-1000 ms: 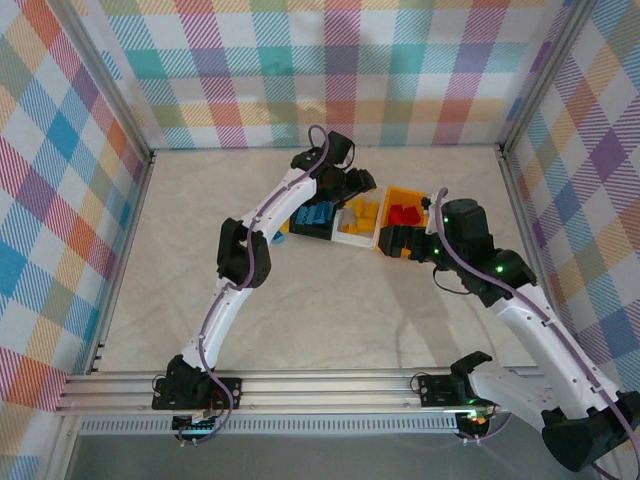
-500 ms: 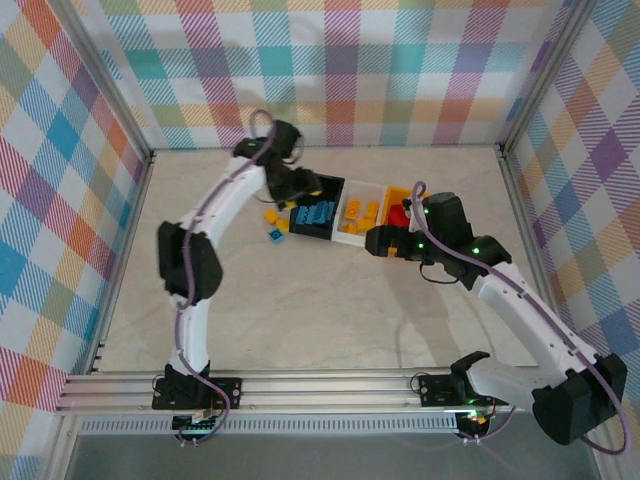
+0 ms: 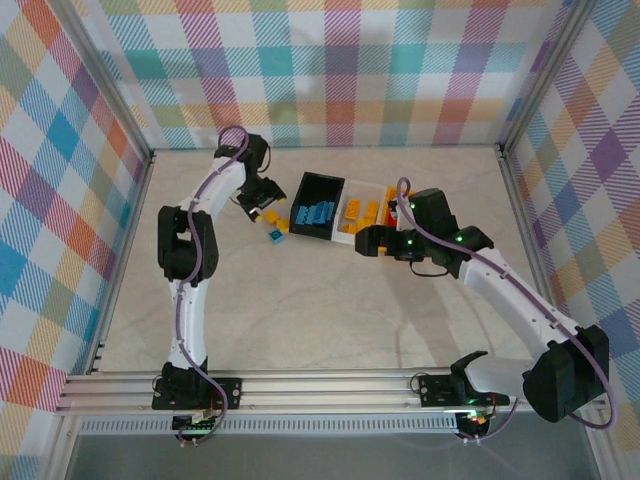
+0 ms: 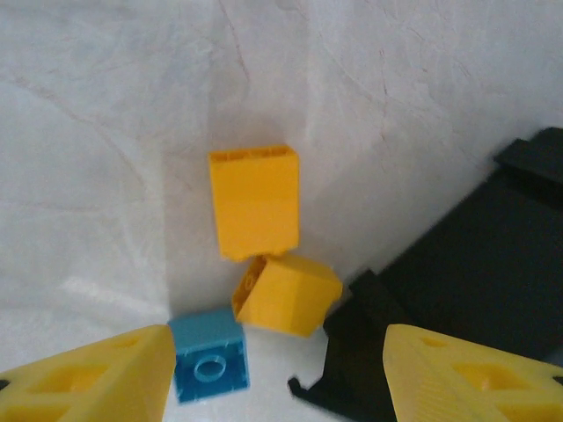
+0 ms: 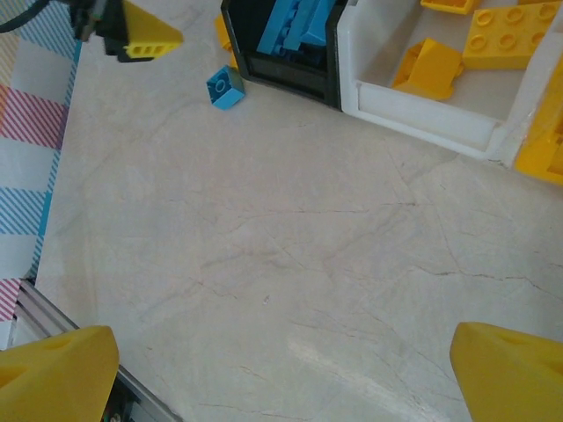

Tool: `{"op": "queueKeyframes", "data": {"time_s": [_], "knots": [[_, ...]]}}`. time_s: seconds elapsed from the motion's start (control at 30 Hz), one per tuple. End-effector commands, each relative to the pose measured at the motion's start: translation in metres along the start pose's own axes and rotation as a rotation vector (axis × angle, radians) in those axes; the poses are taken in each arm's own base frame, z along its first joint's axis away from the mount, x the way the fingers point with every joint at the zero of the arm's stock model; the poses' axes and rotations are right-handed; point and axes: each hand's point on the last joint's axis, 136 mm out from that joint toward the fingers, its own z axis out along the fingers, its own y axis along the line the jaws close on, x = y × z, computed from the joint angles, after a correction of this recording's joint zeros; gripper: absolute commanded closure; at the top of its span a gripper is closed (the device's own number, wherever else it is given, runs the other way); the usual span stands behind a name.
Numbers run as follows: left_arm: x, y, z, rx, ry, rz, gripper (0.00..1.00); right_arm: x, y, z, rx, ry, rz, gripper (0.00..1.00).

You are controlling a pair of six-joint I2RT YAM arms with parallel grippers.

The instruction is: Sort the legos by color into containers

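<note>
Two yellow legos [image 4: 255, 202] [image 4: 286, 294] and one blue lego [image 4: 208, 365] lie loose on the table beside the black bin [image 4: 475, 299]. My left gripper [image 4: 281, 387] hovers open just over them, holding nothing; in the top view the left gripper [image 3: 262, 208] is left of the bins. The black bin [image 5: 286, 66] holds blue legos [image 5: 295, 22]. Beside it, the white bin [image 5: 422, 119] holds yellow legos [image 5: 440, 61]. A corner of the orange bin [image 5: 545, 149] shows at the right. My right gripper [image 5: 281, 378] is open and empty over bare table, in front of the bins.
The bins stand in a row at the back middle of the table [image 3: 300, 310]. Checkered walls and metal frame posts [image 3: 130, 230] close in the left, back and right sides. My right arm [image 3: 440, 240] covers most of the orange bin in the top view.
My left arm has swung left, from above the bins to above the loose legos. My right gripper has shifted left along the front of the bins.
</note>
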Motion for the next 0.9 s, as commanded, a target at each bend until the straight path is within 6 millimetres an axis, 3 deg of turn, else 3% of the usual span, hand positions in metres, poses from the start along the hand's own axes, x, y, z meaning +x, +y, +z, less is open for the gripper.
{"op": "queueKeyframes", "data": {"time_s": [0.0, 0.23, 0.57, 0.87], "knots": [[-0.007, -0.005, 0.001, -0.018, -0.001, -0.009, 0.36, -0.003, 0.012, -0.01, -0.037, -0.032, -0.002, 0.03], [-0.019, -0.004, 0.02, -0.067, 0.001, -0.019, 0.37, 0.005, 0.005, -0.011, -0.02, -0.032, 0.019, 0.03], [-0.018, 0.012, 0.045, -0.143, 0.026, -0.048, 0.4, 0.008, 0.002, -0.011, -0.012, -0.036, 0.035, 0.03], [-0.019, 0.014, 0.054, -0.158, 0.028, -0.057, 0.42, 0.011, 0.001, -0.011, -0.015, -0.037, 0.046, 0.04]]}}
